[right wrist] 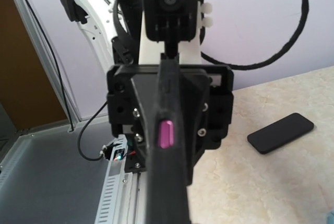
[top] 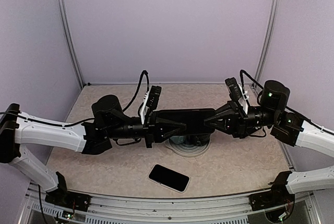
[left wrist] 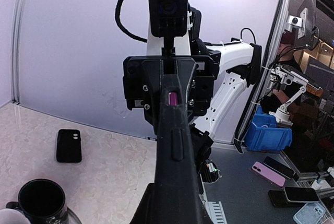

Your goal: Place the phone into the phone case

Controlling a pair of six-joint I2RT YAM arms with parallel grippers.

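Observation:
A black phone case (top: pixel 190 119) hangs level above the table, gripped at both ends. My left gripper (top: pixel 169 124) is shut on its left end and my right gripper (top: pixel 211 120) on its right end. In the left wrist view the case (left wrist: pixel 175 145) runs edge-on away from my gripper (left wrist: pixel 175 211). It shows a moulded button and a purple switch (left wrist: pixel 173 98) in a cutout, so a purple phone seems to sit inside. The right wrist view shows the same edge (right wrist: pixel 167 172) and switch (right wrist: pixel 166 133), with my gripper (right wrist: pixel 167 208) at the bottom.
A second black phone-shaped slab (top: pixel 168 177) lies flat near the table's front edge; other such slabs show in the wrist views (left wrist: pixel 68 145) (right wrist: pixel 282 132). A black mug (top: pixel 183 140) (left wrist: pixel 40 199) stands on a round plate (top: pixel 195 149) under the held case.

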